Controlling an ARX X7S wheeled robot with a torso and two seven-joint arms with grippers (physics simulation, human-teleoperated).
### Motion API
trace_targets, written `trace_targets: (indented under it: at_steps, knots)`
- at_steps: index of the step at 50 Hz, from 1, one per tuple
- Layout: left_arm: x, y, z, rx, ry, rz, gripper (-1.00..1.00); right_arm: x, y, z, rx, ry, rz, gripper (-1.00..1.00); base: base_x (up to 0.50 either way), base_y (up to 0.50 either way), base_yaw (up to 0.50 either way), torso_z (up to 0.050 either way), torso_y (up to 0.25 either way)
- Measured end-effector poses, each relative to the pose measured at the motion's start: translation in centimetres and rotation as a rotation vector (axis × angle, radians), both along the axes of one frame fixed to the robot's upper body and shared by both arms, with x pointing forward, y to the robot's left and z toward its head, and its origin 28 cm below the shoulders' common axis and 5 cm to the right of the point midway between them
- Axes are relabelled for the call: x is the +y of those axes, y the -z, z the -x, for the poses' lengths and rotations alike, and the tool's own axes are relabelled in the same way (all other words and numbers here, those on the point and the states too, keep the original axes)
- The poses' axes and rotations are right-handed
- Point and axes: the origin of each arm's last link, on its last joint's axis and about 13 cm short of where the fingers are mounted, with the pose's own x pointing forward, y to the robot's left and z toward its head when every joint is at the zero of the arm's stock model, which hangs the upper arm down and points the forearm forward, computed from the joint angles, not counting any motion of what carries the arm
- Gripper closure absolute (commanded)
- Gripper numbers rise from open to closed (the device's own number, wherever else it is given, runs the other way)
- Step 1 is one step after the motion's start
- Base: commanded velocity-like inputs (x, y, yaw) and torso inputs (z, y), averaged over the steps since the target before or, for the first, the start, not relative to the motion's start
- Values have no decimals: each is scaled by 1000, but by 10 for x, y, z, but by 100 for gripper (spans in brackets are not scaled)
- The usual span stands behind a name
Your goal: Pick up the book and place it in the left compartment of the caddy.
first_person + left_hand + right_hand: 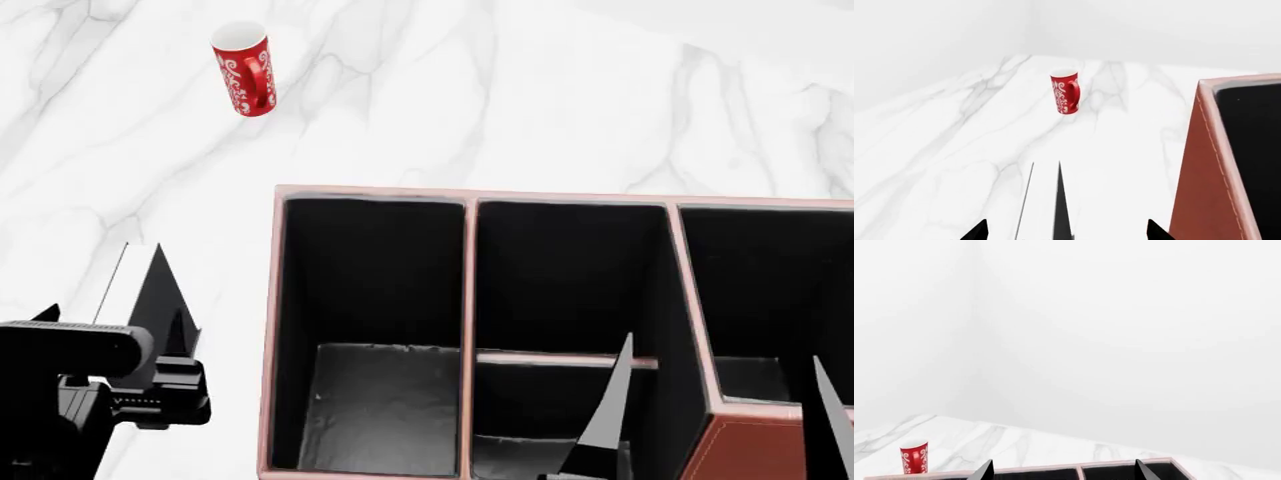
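Reaching for the thick black hardcover book (150, 300) with my open left gripper (1064, 232) beside the reddish-brown leather-look caddy (279, 330), I judge pickup not yet done; its empty black-lined left compartment (380, 400) awaits. Right gripper (714, 420) hangs wide, empty.

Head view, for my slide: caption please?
Left tool reaches, open, for the book beside the caddy; left compartment empty, red mug behind.
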Motion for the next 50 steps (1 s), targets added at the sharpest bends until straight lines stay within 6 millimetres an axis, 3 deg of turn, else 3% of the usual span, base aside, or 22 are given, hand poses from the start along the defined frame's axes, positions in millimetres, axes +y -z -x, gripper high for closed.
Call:
trace_targets:
  at_steps: [23, 50]
  knots:
    - [1, 1, -3, 12, -4, -4, -100, 0, 0, 0, 5, 4, -1, -100, 0, 0, 0, 0, 0]
    - [9, 15, -30, 44, -27, -22, -100, -1, 0, 0, 0, 3, -4, -100, 0, 0, 0, 0, 0]
